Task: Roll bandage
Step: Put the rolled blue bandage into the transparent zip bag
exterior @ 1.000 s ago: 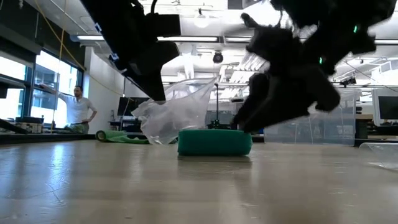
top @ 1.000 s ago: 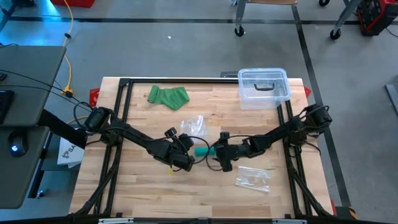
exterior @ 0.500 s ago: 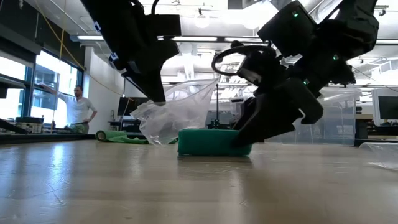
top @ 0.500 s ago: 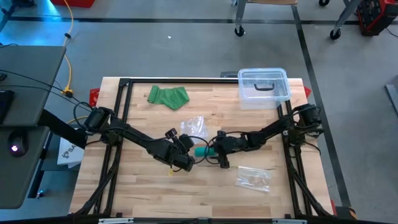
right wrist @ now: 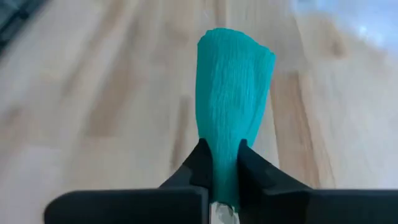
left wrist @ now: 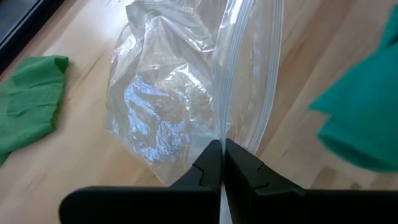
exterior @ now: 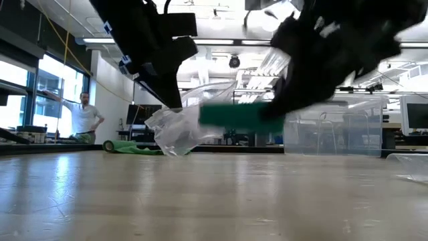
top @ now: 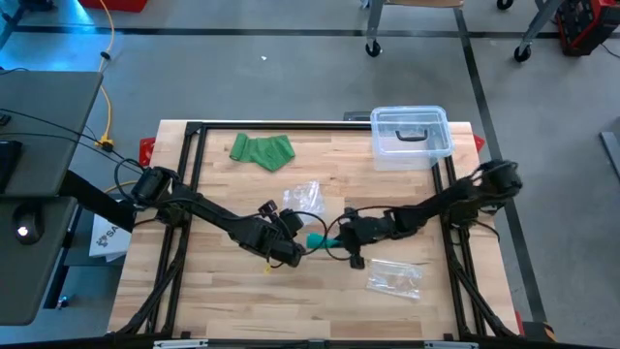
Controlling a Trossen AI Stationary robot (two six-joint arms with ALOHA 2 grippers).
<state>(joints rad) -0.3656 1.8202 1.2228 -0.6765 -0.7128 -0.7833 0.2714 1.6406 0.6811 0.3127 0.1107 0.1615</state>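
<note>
A teal bandage roll (top: pixel 317 239) hangs clear of the table near its middle, with my right gripper (top: pixel 336 237) shut on it. The low view shows the bandage (exterior: pixel 237 115) lying level in the air. Just left of it, my left gripper (top: pixel 294 248) is shut on a clear plastic zip bag (top: pixel 303 194). The bag (exterior: pixel 184 130) spreads away from that gripper toward the far side. My left gripper pinches the bag's zip strip (left wrist: pixel 222 134) between its two shut fingers, slanting down from the near left. The bag fans out beyond the fingertips, crumpled and slack, its lower part on the table. My right gripper pinches one end of the bandage roll (right wrist: pixel 225 163) between its two fingers, squeezing it narrow there. The fingers come slanting down from the table's right and lie along the roll. The roll sticks out beyond the fingertips, lifted clear of the table.
A crumpled green cloth (top: pixel 262 150) lies at the far left. A clear lidded box (top: pixel 411 136) stands at the far right corner. A second clear bag (top: pixel 394 276) lies near the front right. Bare wood shows along the near edge.
My right gripper has shut on the bandage roll, which stood on the table a second ago, and has risen with it. The roll now hangs level, clear of the table. My left gripper has kept its hold on the bag.
</note>
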